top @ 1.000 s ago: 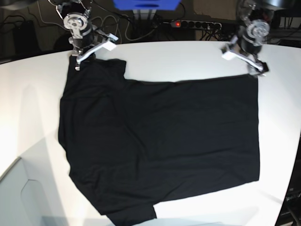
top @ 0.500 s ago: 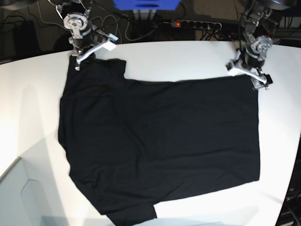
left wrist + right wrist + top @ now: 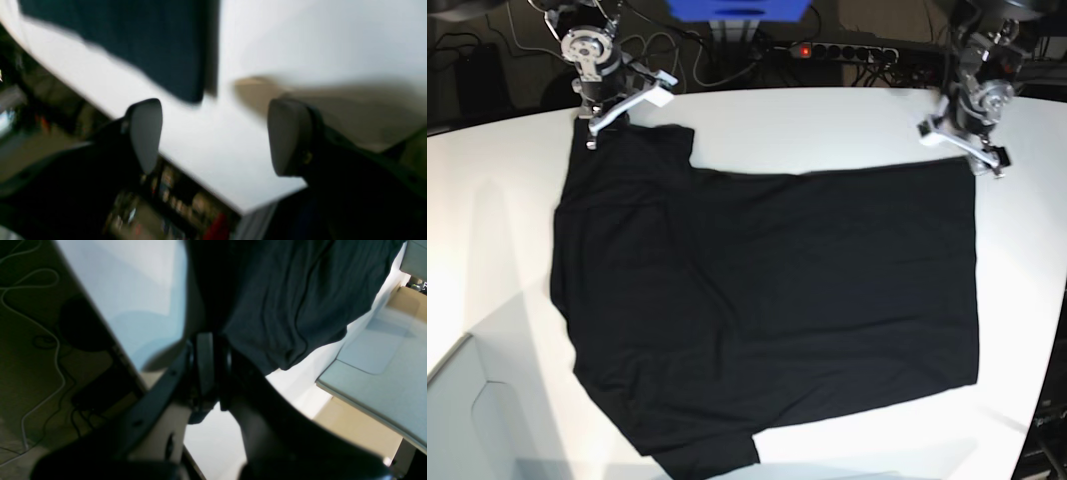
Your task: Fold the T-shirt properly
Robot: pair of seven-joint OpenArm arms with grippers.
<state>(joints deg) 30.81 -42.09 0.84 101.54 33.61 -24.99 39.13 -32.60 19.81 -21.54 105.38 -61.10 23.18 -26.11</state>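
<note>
T-shirt (image 3: 777,270) spread across the table (image 3: 487,220), sleeve ends at left, hem side right. Right gripper (image 3: 213,400) clamped on its far-left edge, probably anchoring it. Left gripper (image 3: 215,136), fingers apart, near the far-right corner, presumably lining up a matching pinch.

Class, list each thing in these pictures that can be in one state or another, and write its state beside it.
T-shirt: spread out on the table, plain black side up, not folded into a bundle, one part sticking out at the near edge.
Left gripper: open, nothing between its fingers, near a corner of the T-shirt.
Right gripper: shut on the T-shirt.
Table: partly covered by the T-shirt.
</note>
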